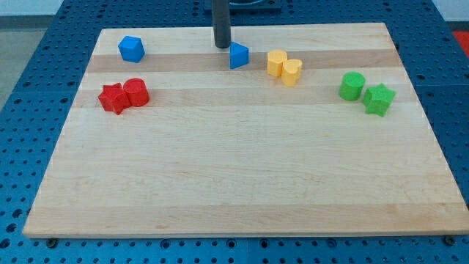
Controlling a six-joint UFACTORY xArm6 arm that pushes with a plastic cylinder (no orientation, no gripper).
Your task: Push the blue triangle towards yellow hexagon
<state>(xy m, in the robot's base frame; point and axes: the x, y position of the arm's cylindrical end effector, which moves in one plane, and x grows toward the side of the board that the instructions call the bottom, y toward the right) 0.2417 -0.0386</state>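
Rod's tip [222, 46] sits just left of the blue triangle [239, 56], nearly touching. It's a bare tool w/ no jaws, grasping nothing. Yellow hexagon [276, 63] is right of the triangle, near it, touching the yellow heart [292, 72] on the tabletop [234, 183].

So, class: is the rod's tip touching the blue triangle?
Cannot tell. In the camera view my tip sits just to the view's left of the blue triangle, edges nearly meeting, with no plain gap or contact.
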